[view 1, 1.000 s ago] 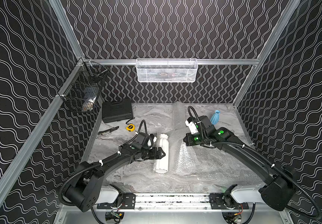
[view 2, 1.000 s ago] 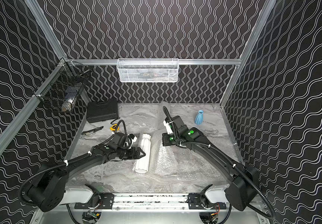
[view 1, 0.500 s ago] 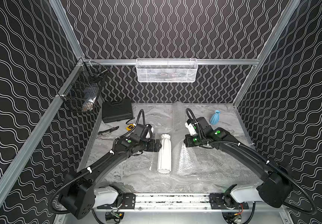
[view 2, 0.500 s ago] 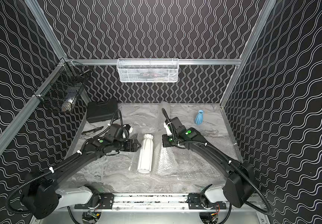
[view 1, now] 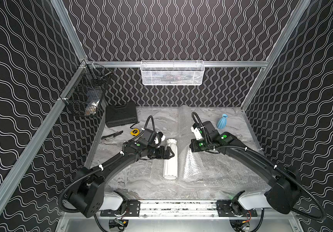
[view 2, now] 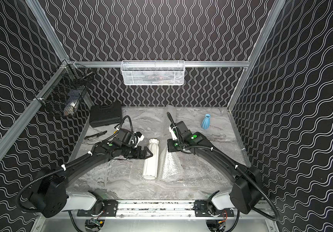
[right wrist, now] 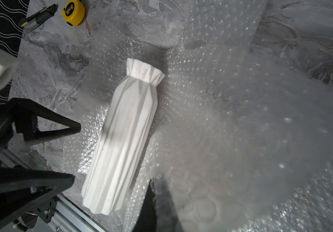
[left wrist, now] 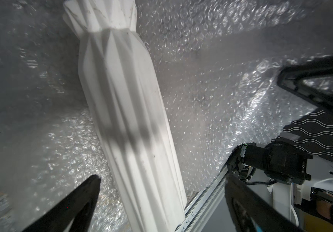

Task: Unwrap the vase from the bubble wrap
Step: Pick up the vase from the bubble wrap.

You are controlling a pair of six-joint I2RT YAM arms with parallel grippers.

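Observation:
The white ribbed vase lies on its side, bare, on the spread bubble wrap, neck toward the back wall. My left gripper is open at the vase's left flank; in the right wrist view its fingertips stand apart from the vase. In the left wrist view the vase runs between the spread fingers of that gripper. My right gripper is shut on a raised fold of bubble wrap just right of the vase.
A blue vase stands at the back right. A black case, a yellow tape measure and a dark knife lie at the back left. A white mesh basket and a black wire basket hang on the walls.
The left gripper has opened wide beside the vase, after drawing back and returning. The vase shifted slightly right and straightened. The right gripper stays shut on the wrap.

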